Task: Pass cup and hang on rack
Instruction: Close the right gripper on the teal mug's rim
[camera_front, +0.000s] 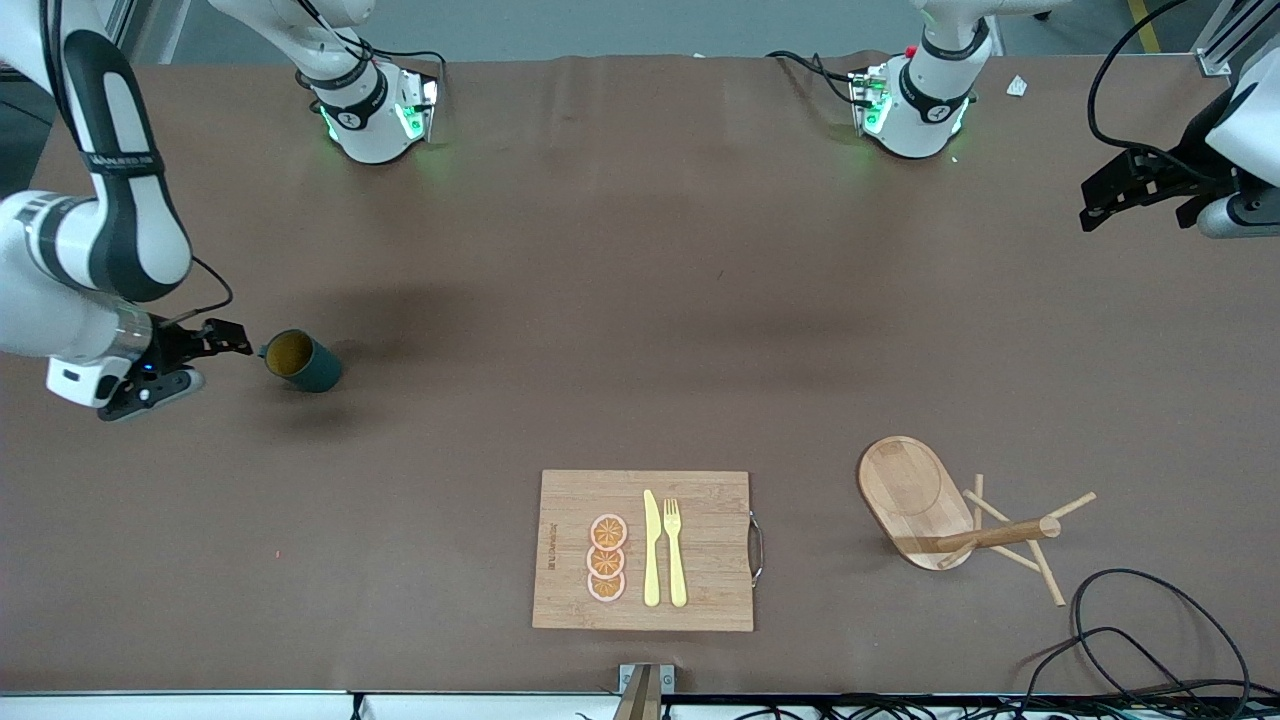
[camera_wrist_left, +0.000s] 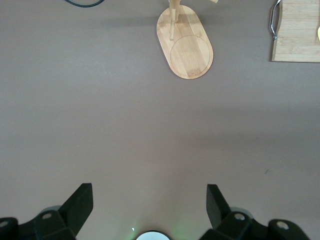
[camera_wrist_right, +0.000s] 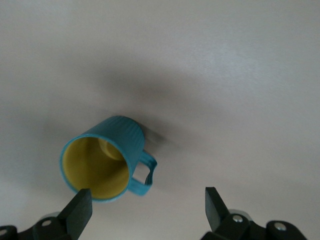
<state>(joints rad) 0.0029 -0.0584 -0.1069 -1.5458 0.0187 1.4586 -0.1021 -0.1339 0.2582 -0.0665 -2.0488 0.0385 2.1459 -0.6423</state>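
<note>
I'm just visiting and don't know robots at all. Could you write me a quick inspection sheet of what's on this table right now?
Surface: brown table, flat, no spills seen.
Job's things: cup standing upright toward the right arm's end, mouth facing up; rack toward the left arm's end, standing upright, post rising and pegs sticking out.
Clutter: cutting board near the front camera, carrying a knife, a fork and three orange slices.
Grippers: right gripper open, just short of the cup's rim; left gripper open, waiting above bare table.
Cables: black cable looped beside the rack.
Surroundings: two more white robot arms at the back of the table.
</note>
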